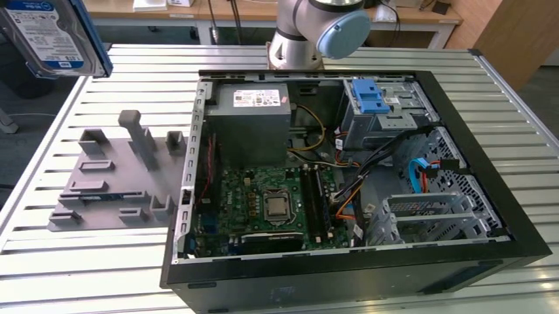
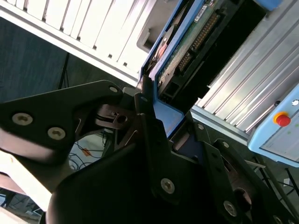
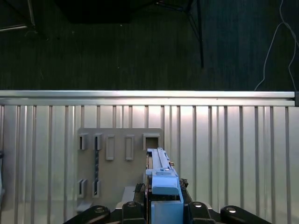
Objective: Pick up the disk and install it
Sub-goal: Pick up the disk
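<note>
- The slatted table carried an open computer case.
- A grey rack lay just beside the case, on the exterior view's left.
- The disk hung high above the table's edge.
- The gripper was clamped, seemingly on the disk's blue-framed end.

Disk: flat silver-grey hard drive, blue-and-white label, blue plastic rail frame along its edges (green circuit board on the underside, second wrist view). Held aloft, tilted, at the exterior view's left.
</note>
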### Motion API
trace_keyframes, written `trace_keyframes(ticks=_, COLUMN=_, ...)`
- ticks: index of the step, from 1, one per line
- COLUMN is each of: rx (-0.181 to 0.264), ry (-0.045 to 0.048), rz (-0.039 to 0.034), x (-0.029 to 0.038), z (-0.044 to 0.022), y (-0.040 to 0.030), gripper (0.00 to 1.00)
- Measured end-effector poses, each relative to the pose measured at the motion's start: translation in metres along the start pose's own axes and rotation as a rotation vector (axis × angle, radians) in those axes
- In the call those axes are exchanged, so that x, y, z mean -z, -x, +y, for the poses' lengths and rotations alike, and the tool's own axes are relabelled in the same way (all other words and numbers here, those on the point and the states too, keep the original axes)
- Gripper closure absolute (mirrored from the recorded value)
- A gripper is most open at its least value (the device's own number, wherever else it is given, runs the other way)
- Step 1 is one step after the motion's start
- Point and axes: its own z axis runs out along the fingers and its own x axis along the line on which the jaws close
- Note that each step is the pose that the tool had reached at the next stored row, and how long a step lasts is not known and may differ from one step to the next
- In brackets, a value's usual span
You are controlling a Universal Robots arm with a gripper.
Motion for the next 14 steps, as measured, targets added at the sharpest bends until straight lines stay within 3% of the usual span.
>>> trace_keyframes(ticks=11, rx=0.000, ry=0.0002, rz=0.0001, x=0.0223, z=0.0005, y=0.0006, gripper=0.64)
trace_keyframes(ticks=14, rx=0.000, ry=0.0000, rz=0.0000, x=0.0235, z=0.0006, y=0.0006, gripper=0.64)
